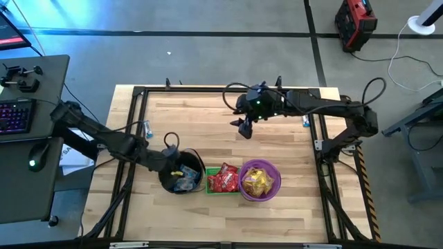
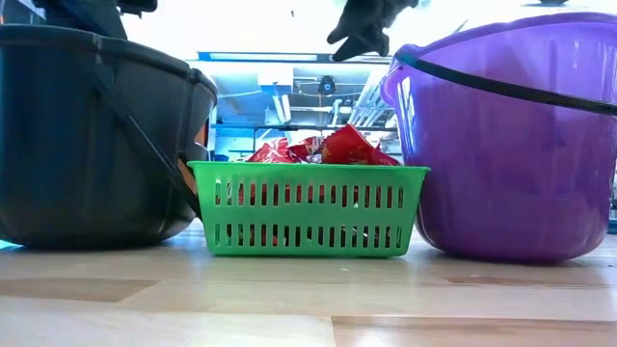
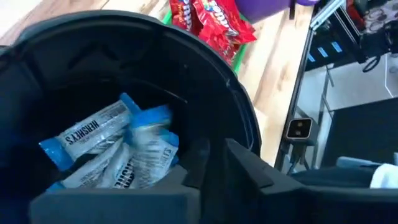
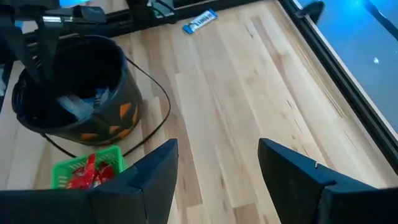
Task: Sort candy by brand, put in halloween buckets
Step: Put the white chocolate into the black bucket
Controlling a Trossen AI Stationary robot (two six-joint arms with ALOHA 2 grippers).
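Three halloween buckets sit in a row just in front of the middle of the tabletop [image 1: 277, 145]: black pail [image 1: 181, 174] holding blue-and-white Hershey's bars [image 3: 118, 146], green basket [image 1: 221, 179] touching it with red candy packs [image 1: 223, 178], purple bucket [image 1: 259, 181] with yellow candies [image 1: 257, 182]. Left tool [image 1: 173, 166] hangs over the black pail's opening, can't tell if its fingers are spread or together; right tool [image 1: 246, 128] hovers over bare wood near tabletop centre, well apart from the buckets, fingers [image 4: 149, 171] spread, nothing between them. One blue-and-white bar [image 1: 148, 128] lies by the left frame rail, another [image 1: 305, 122] by the right rail.
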